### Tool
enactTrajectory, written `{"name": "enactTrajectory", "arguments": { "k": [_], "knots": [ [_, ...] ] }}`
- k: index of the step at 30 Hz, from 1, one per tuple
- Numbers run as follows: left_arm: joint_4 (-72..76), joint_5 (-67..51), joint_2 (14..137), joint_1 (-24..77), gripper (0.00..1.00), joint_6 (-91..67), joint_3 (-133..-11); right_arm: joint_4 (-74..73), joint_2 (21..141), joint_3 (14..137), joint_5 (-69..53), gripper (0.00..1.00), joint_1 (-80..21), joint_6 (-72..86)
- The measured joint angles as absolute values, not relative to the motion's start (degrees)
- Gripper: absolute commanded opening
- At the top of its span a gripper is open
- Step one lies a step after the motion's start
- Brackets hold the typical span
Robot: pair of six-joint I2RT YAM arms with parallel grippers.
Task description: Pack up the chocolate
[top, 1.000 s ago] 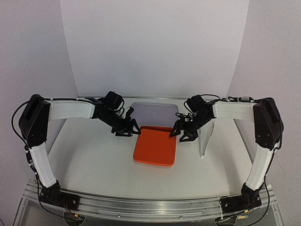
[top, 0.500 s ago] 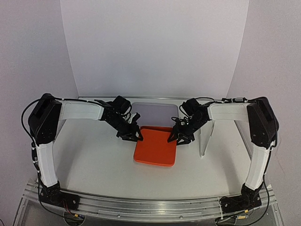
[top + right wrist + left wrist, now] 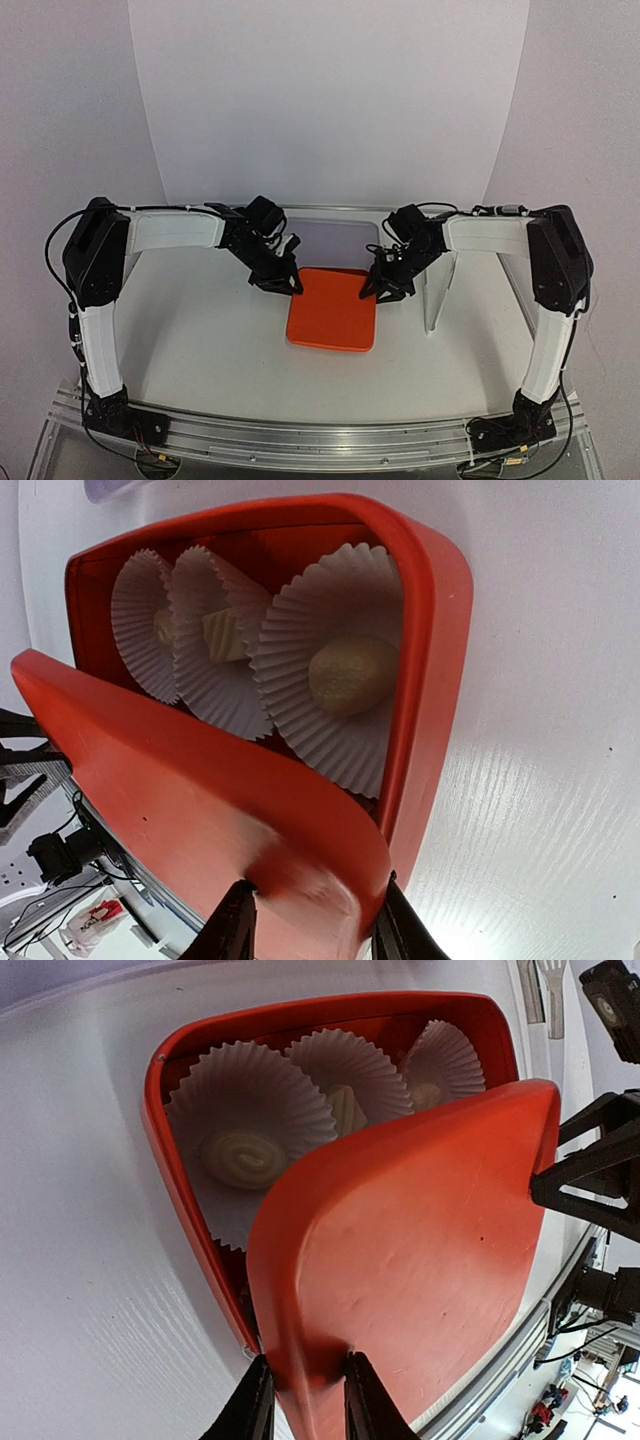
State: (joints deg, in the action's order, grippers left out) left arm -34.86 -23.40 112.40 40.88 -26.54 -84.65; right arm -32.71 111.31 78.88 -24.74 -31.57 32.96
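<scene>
An orange-red lid [image 3: 333, 310] lies tilted over a matching red box base [image 3: 165, 1140]. My left gripper [image 3: 283, 283] is shut on the lid's far left corner, seen in the left wrist view [image 3: 305, 1375]. My right gripper [image 3: 375, 288] is shut on the far right corner, seen in the right wrist view [image 3: 310, 910]. Under the raised lid edge, three cream-white chocolates [image 3: 238, 1155] [image 3: 350, 673] sit in white pleated paper cups [image 3: 215, 630]. The dark chocolates are hidden under the lid.
A clear plastic tray [image 3: 330, 238] lies just behind the box. A pair of tongs lies to the right of my right gripper. A white backdrop [image 3: 330, 100] curves up behind the table.
Both grippers have moved a little inward at the lid's far corners. The lid has shifted slightly and now sits squarer over the box.
</scene>
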Motion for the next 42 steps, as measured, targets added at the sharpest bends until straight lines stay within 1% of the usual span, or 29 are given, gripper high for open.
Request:
{"name": "enactTrajectory", "arguments": {
  "k": [7,13,14,15,17,18,20,21,23,24,26,28,31,35,37,39,42],
  "knots": [
    [-37.76,-21.09,112.44,40.83,0.19,-26.41,-86.38,-33.41,111.03,80.40,-24.72,0.27,-31.56,33.02],
    [-37.61,-21.45,112.44,41.28,0.18,-26.38,-89.30,-33.76,110.13,82.01,-24.63,0.25,-31.97,33.55],
    [-37.45,-21.45,112.44,41.36,0.18,-26.37,-89.76,-33.76,110.00,82.38,-24.64,0.26,-32.02,33.61],
    [-37.41,-21.45,112.44,41.43,0.21,-26.37,-90.13,-33.78,109.91,82.82,-24.62,0.26,-32.08,33.67],
    [-37.52,-21.21,112.51,41.46,0.26,-26.27,-90.85,-33.74,109.91,83.65,-24.37,0.32,-32.13,33.69],
    [-37.54,-21.04,112.67,41.47,0.29,-26.24,-91.35,-33.74,109.91,83.90,-24.07,0.36,-32.18,33.70],
    [-37.51,-20.43,112.93,41.46,0.44,-26.21,-92.35,-33.76,109.91,84.11,-23.48,0.45,-32.18,33.62],
    [-37.43,-20.01,113.00,41.43,0.54,-26.11,-92.60,-33.84,109.91,84.14,-23.02,0.48,-32.18,33.51],
    [-37.10,-18.87,113.01,41.22,0.77,-26.05,-92.61,-34.08,109.91,84.13,-21.73,0.56,-32.12,33.77],
    [-36.93,-18.31,112.98,40.97,0.86,-26.54,-92.47,-34.09,109.85,84.06,-21.08,0.61,-31.98,33.69],
    [-36.03,-16.95,112.49,40.05,0.98,-27.40,-91.57,-33.96,109.44,83.53,-19.76,0.71,-31.48,33.59],
    [-34.59,-15.08,110.67,38.03,1.00,-28.62,-88.63,-33.93,108.24,81.88,-18.22,0.79,-30.49,33.51],
    [-31.86,-11.52,104.81,32.60,1.00,-30.69,-80.55,-33.93,105.22,78.24,-14.38,0.84,-28.15,33.42],
    [-27.97,-8.39,95.59,22.24,1.00,-33.06,-70.08,-34.44,100.07,72.95,-8.77,0.84,-23.29,32.96],
    [-26.76,-7.44,93.64,17.70,0.99,-33.56,-68.11,-34.53,98.99,71.95,-7.04,0.84,-20.67,32.61],
    [-25.28,-7.62,93.52,15.66,0.98,-33.66,-67.62,-34.37,98.76,71.64,-6.87,0.83,-18.83,31.87],
    [-21.89,-11.36,93.71,15.90,0.95,-33.24,-65.99,-33.51,98.76,71.44,-10.02,0.80,-18.29,30.13]
  ]
}}
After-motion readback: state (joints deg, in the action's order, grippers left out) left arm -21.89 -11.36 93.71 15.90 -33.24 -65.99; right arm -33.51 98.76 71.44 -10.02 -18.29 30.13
